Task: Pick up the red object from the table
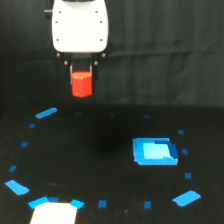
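As seen from the exterior view, we find the small bright red-orange stubby block (pixel 81 83) hanging upright, its long axis vertical and its lower end pointing down at the flat black table (pixel 100 165). We note a faceted, roughly hexagonal body with a paler, glossier top band. The white-housed gripper (pixel 81 68) has its short dark fingers (pixel 69 67) closed against the upper sides of the block, holding it clear of the table, well above the surface, toward the exterior view's left. A large bright blue patch (pixel 154 151) lies on the table toward the exterior view's right, among small blue tape squares (pixel 102 204).
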